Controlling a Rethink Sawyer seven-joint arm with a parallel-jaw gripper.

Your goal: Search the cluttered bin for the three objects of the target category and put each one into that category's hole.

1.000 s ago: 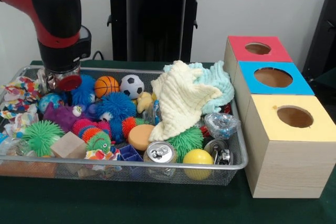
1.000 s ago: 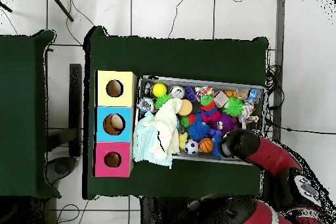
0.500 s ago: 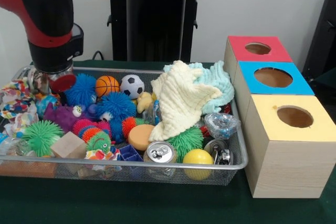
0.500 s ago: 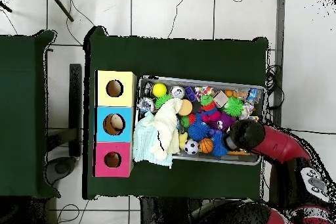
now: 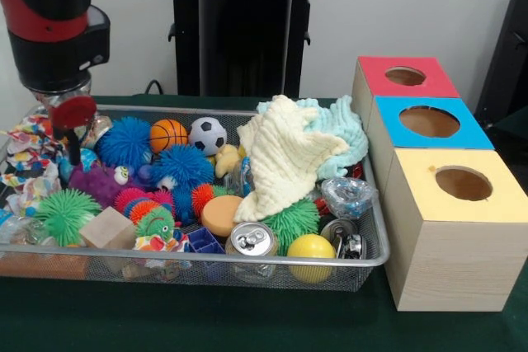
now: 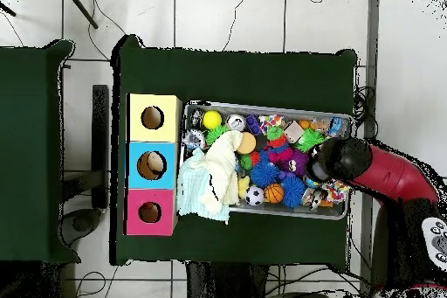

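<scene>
The cluttered bin, a silver wire mesh basket (image 5: pixel 375 237), sits on the green table and is full of toys; it also shows in the overhead view (image 6: pixel 262 211). In it lie a cream cloth (image 5: pixel 285 154) over a light blue cloth (image 5: pixel 340 125), a basketball (image 5: pixel 167 134), a soccer ball (image 5: pixel 207 134), blue spiky balls (image 5: pixel 183 166), a green spiky ball (image 5: pixel 66 213), a yellow ball (image 5: pixel 311 251) and a drink can (image 5: pixel 252 241). My gripper (image 5: pixel 73 142) hangs over the bin's left end, above a purple toy (image 5: pixel 97 180). In the overhead view the arm (image 6: pixel 330 159) hides only part of it.
Three wooden boxes with round holes stand in a row right of the bin: red top (image 5: pixel 437 84), blue top (image 5: pixel 470 131), yellow top (image 5: pixel 421 199). Patterned cloth (image 5: pixel 25 150) spills over the bin's left edge. A wooden block (image 5: pixel 107 228) and crumpled foil (image 5: pixel 348 195) lie near the front rim.
The arm has moved left in the front view, from above the blue spiky ball to the bin's left end, and risen slightly. The toys have not moved.
</scene>
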